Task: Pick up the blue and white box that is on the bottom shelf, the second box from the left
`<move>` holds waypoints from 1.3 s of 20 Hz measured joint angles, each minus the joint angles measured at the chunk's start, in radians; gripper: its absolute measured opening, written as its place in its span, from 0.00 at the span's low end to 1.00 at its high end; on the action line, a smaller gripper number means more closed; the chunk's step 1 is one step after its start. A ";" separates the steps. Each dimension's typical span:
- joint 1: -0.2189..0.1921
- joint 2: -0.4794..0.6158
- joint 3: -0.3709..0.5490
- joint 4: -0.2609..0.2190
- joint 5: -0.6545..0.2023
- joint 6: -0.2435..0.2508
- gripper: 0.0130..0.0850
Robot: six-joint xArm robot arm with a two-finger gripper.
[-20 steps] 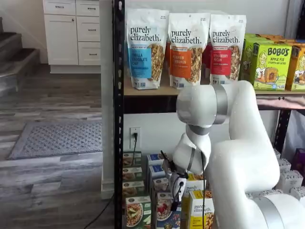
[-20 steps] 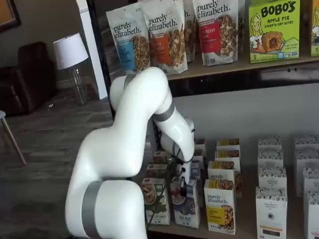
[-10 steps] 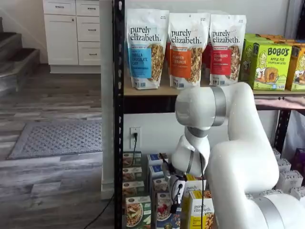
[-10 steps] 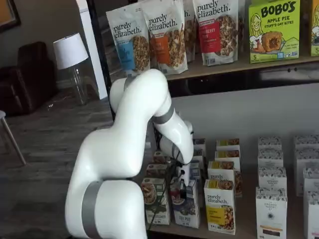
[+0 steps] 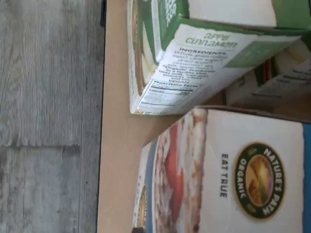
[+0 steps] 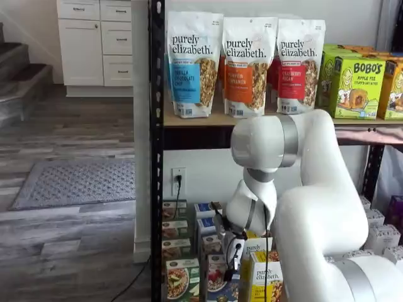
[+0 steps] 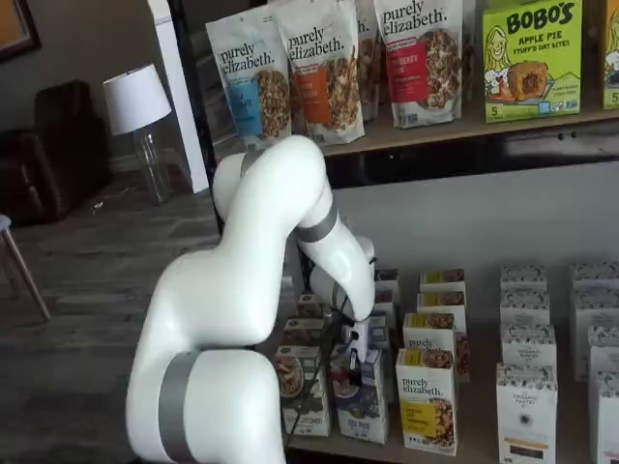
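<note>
Down low, we see the gripper (image 7: 354, 356) at the front row of the bottom shelf (image 7: 474, 447), right over the blue and white box (image 7: 361, 406). In both shelf views the black fingers sit at the box's top edge, but they're small and side-on w/ a cable beside them, so we can't tell if the claw is open, closed or gripping anything. The box stands upright at the shelf's front edge, its base on the tan board, btwn the green box (image 7: 301, 389) on one side and the yellow "purely elizabeth" box (image 7: 427, 399) on the other; all three are just beside each other. More small boxes line up in rows behind them.

Wrist view is turned on its side. We see the blue and white box's (image 5: 228, 179) white top panel w/ a round "Nature's Path Organic" logo and "EAT TRUE", plus a slice of its front w/ red berries. The green box (image 5: 194, 58) shows its ingredients/nutrition side, close by, a narrow gap btwn the two. Both rest on the tan shelf board (image 5: 114, 121), w/ grey wood floor (image 5: 48, 116) beyond its edge.

Up above, the tan board tier (image 6: 201, 119) carries three tall granola bags (image 6: 245, 63) and green Bobo's boxes (image 6: 356, 78). The white arm (image 6: 302, 189) blocks much of the shelf's right part in one shelf view.
</note>
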 joint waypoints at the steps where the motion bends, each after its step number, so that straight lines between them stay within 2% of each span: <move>1: -0.001 -0.001 0.000 -0.006 0.003 0.005 0.83; 4: -0.003 -0.004 -0.001 -0.029 0.009 0.024 0.72; 8: -0.005 -0.006 -0.001 -0.065 0.013 0.055 0.72; 12: -0.004 -0.008 0.001 -0.062 0.012 0.053 0.72; 13: -0.004 -0.010 0.001 -0.063 0.012 0.054 0.67; 16: -0.004 -0.012 0.003 -0.064 0.013 0.055 0.61; 19: -0.004 -0.016 0.009 -0.071 0.014 0.061 0.50; 23: -0.004 -0.023 0.021 -0.082 0.008 0.070 0.50; 26: -0.002 -0.037 0.037 -0.058 0.012 0.051 0.50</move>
